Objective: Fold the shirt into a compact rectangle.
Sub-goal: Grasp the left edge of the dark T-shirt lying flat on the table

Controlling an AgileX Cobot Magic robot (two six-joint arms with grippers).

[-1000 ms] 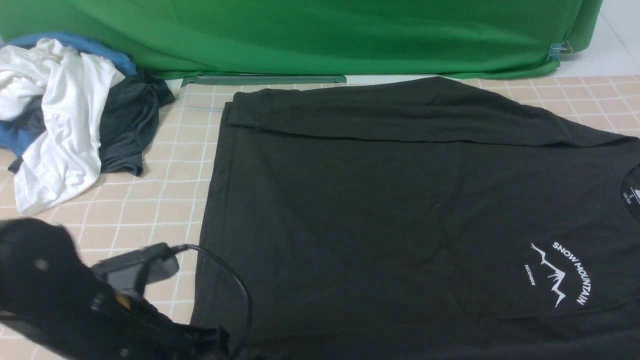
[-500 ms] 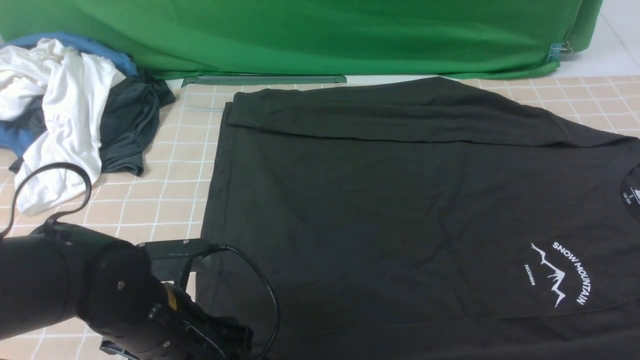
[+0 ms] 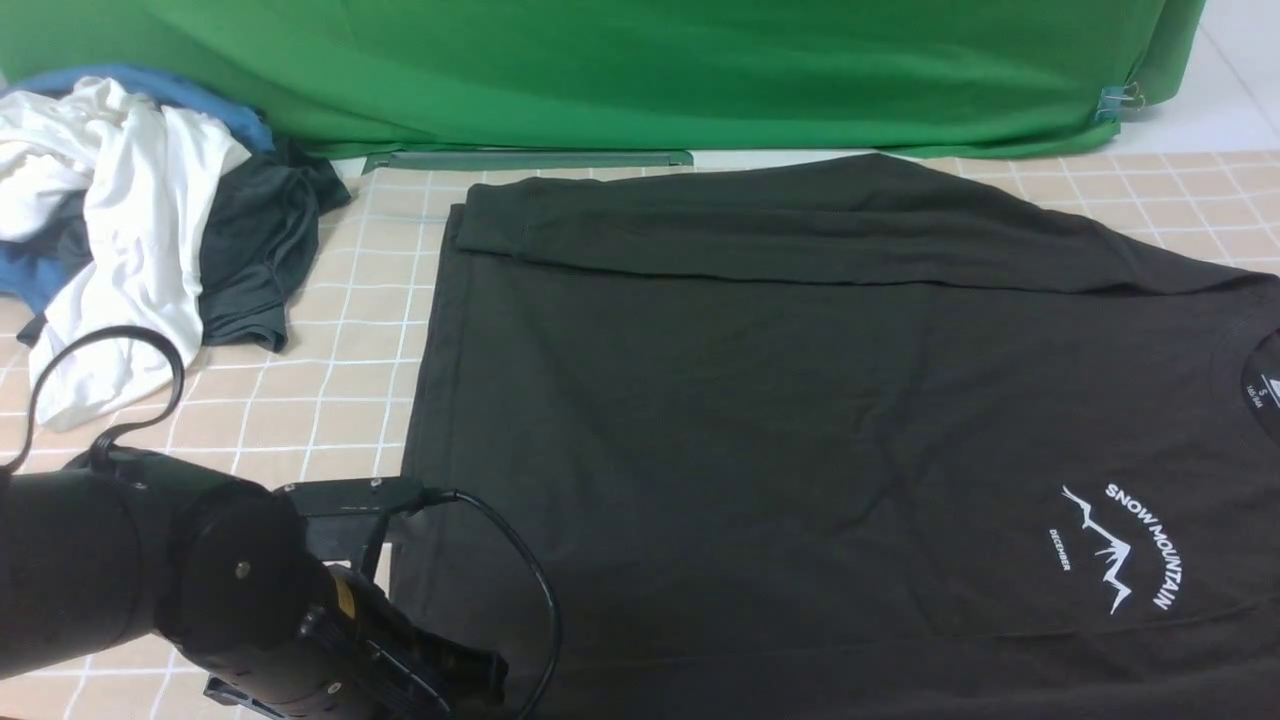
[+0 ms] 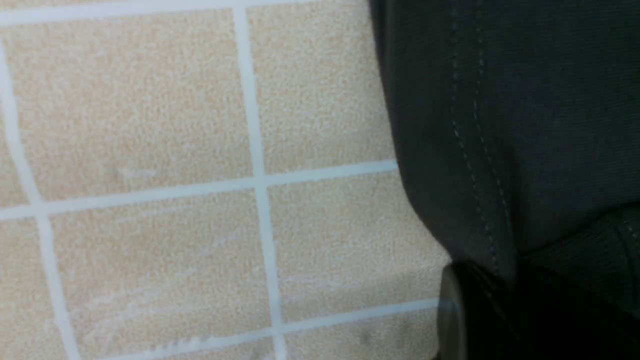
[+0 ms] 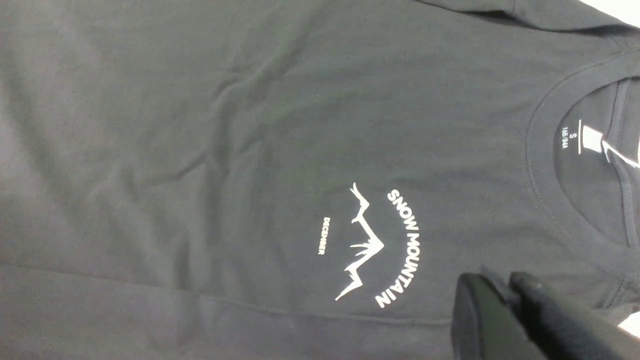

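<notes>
Where shirt (image 3: 750, 420) lies: flat on desk (image 3: 330, 400).
Left gripper (image 4: 480, 315): 7 o'clock, at hem (image 4: 475, 150); narrow.
Right gripper (image 5: 505, 315): narrow.

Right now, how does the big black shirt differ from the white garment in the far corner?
The black shirt lies spread nearly flat, its far edge folded over; the white garment is crumpled in a heap of other clothes. The black shirt bears a small white mountain print; the white garment shows none. The black shirt fills the middle and right; the white garment sits far left. Both rest on the checked table.
</notes>
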